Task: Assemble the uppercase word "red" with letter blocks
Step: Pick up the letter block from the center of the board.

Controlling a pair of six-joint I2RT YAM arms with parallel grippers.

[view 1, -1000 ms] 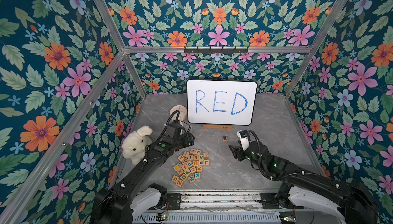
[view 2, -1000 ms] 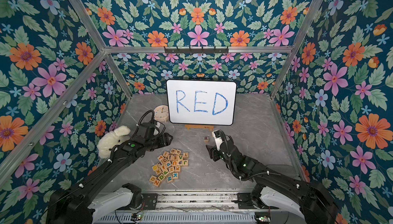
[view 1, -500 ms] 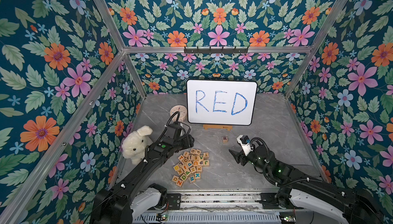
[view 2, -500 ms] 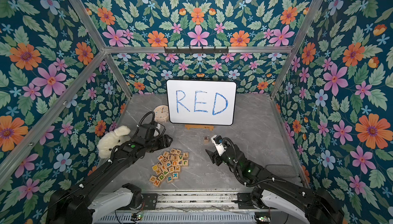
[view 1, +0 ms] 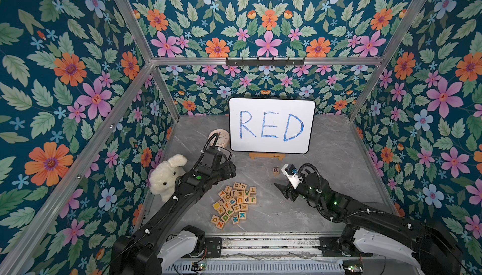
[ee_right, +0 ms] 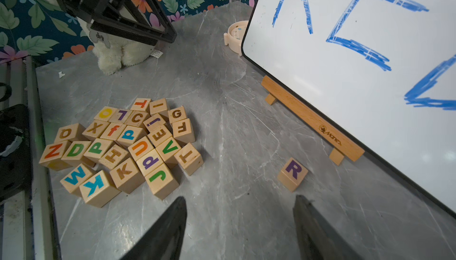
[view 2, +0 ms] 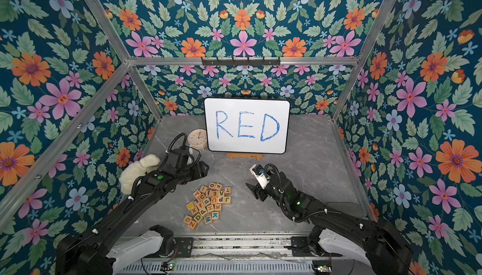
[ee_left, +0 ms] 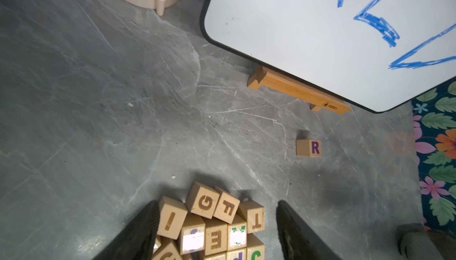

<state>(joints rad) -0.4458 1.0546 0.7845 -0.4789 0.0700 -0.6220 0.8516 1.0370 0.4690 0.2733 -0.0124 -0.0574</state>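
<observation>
Left gripper (ee_left: 217, 204) jaws apart, framing letter blocks (ee_left: 216, 239); R block (ee_left: 309, 148) alone; two faces glare-washed, letters unclear.

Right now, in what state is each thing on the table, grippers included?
R block: alone, R up, near the stand.
E block: in the pile, E up.
D block: in the pile, D up.
Left gripper: open, empty, over the pile's edge.
Right gripper: open, empty.
Board: upright on the stand.
Clock: on its back.
Plush: upright.
</observation>
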